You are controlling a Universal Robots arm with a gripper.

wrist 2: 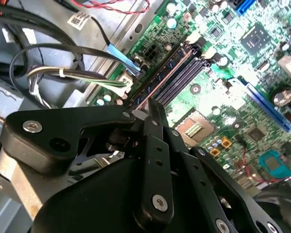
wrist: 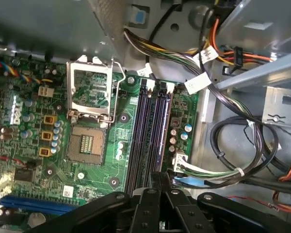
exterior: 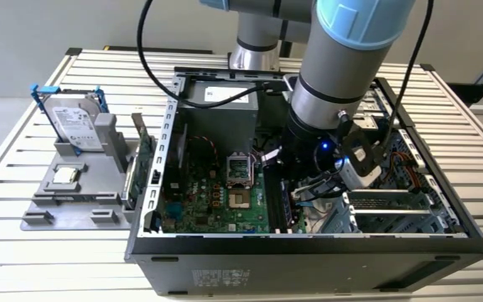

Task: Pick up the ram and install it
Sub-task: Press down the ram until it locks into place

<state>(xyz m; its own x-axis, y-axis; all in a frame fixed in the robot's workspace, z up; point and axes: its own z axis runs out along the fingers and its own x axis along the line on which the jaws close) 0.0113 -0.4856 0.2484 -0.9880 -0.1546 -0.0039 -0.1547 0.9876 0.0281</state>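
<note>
**Gripper over the memory slots, RAM stick standing in a slot**

Exterior view: the arm reaches down into the open computer case. Its wrist sits over the motherboard, at about 3 o'clock from the CPU socket. A hard drive with blue rails stands upright on a grey fixture outside the case, at 9 o'clock. A green expansion card stands on edge between fixture and case wall.

Second wrist view: the gripper has its black fingers drawn narrow, tips together at the near end of the ram. The ram stands on edge in the bank of dark memory slots. I cannot tell whether the fingers clamp it or only touch it.

First wrist view: gripper tips sit at the 6 o'clock end of the memory slots, near the white cable plug. Bundled cables lie at 3 o'clock.
</note>
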